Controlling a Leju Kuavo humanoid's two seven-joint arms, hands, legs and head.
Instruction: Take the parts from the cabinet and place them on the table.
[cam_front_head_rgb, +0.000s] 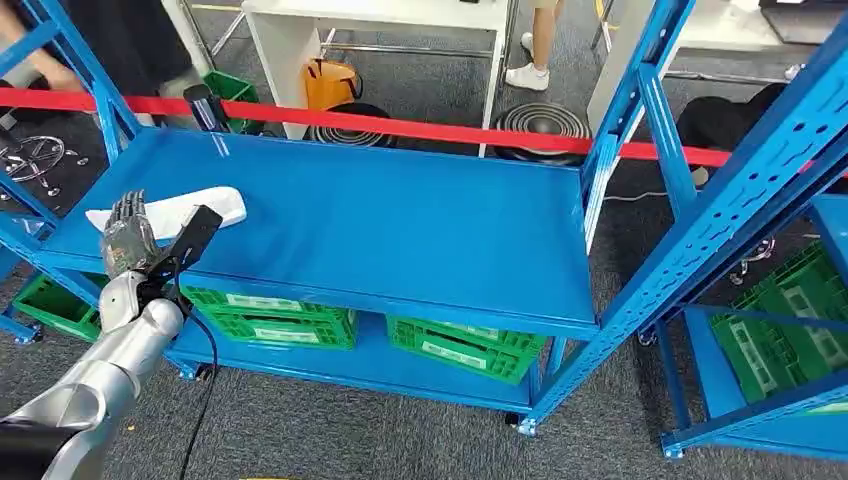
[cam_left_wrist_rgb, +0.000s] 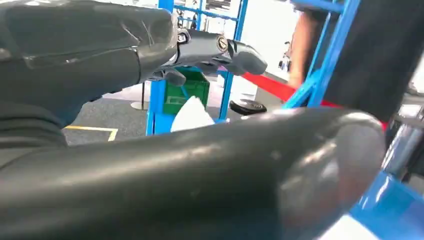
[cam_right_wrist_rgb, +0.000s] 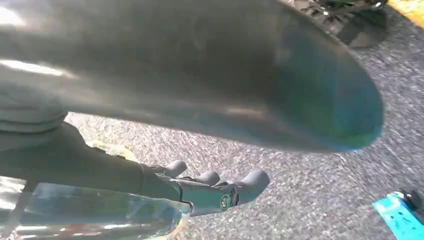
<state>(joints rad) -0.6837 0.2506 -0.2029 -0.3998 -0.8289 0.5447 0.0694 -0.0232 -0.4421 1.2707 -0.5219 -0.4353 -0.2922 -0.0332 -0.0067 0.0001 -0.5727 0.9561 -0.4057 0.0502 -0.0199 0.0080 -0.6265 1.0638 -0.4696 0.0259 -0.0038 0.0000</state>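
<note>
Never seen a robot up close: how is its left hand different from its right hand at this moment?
The left hand is raised at the front edge of the blue shelf, beside the white cloth; the right hand hangs low over grey carpet. The left hand's fingers stretch out toward the white cloth; the right hand's fingers are loosely bent. Both are dark grey, and both hold nothing.

**Painted metal, plastic and carpet**

The cabinet (cam_front_head_rgb: 400, 220) looks like blue painted metal, its shelf smooth with a soft sheen. The white cloth (cam_front_head_rgb: 175, 210) on it looks soft. The left hand (cam_front_head_rgb: 128, 235) has dark glossy fingers; its arm is brushed silver metal. The green crates (cam_front_head_rgb: 460, 345) are ribbed plastic. The floor (cam_right_wrist_rgb: 320, 170) is rough grey carpet.
</note>
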